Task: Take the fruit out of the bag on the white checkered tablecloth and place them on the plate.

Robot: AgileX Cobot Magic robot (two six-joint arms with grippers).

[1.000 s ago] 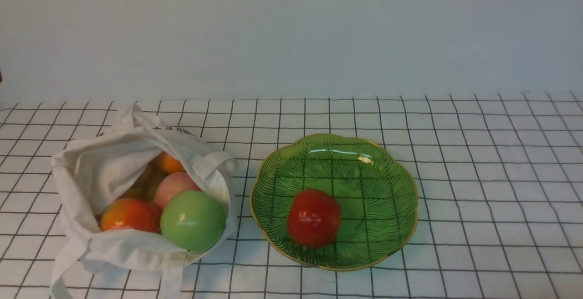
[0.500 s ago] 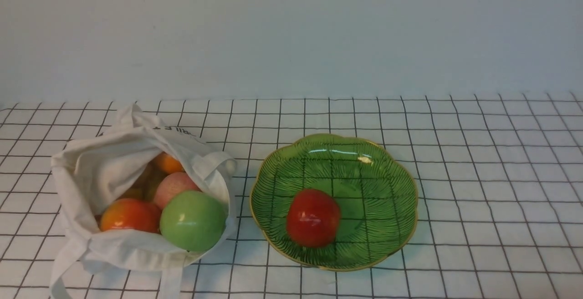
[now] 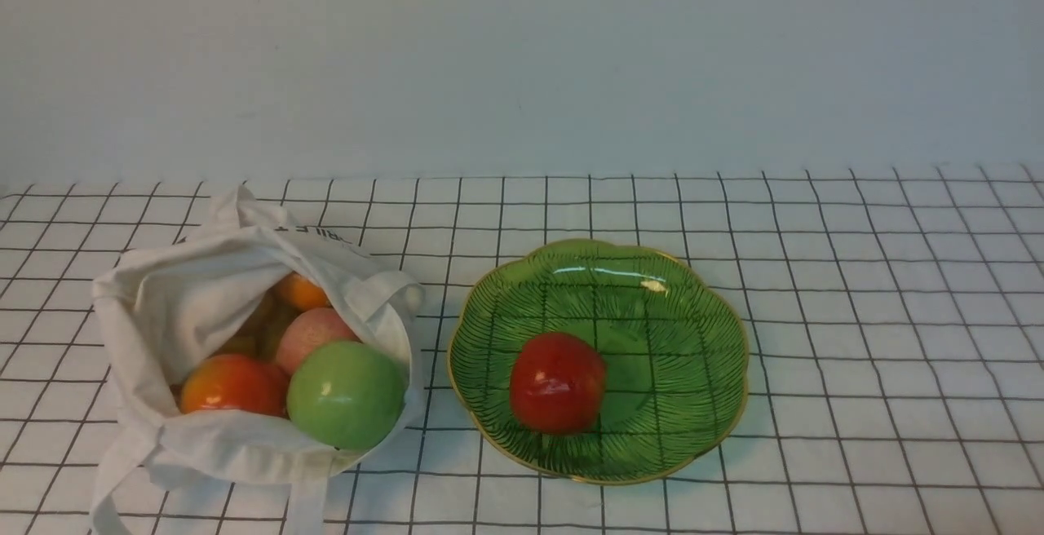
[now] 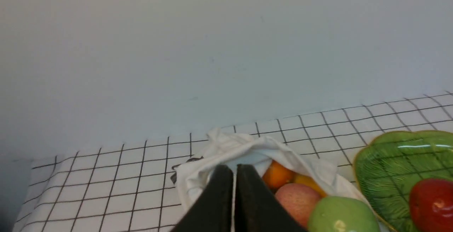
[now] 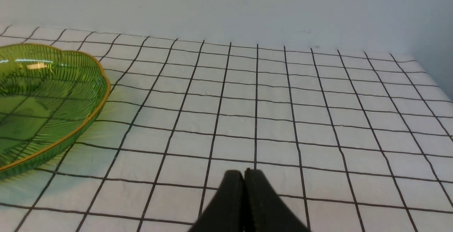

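Observation:
The off-white bag (image 3: 179,307) lies open at the left on the white checkered tablecloth (image 3: 856,339). In its mouth are a green apple (image 3: 346,394), a red-orange fruit (image 3: 232,385), a pinkish peach (image 3: 311,333) and a small orange (image 3: 299,291). A red apple (image 3: 558,383) sits in the green plate (image 3: 669,307). Neither gripper shows in the front view. My left gripper (image 4: 234,170) is shut and empty, above and in front of the bag (image 4: 226,147). My right gripper (image 5: 244,173) is shut and empty over bare cloth, to the right of the plate (image 5: 42,94).
A plain pale wall (image 3: 522,54) stands behind the table. The bag's strap handles (image 3: 306,502) trail toward the front edge. The cloth's right edge (image 5: 435,83) shows in the right wrist view.
The red apple has rolled slightly left and back in the plate. A dark bit at the far left edge has gone from view.

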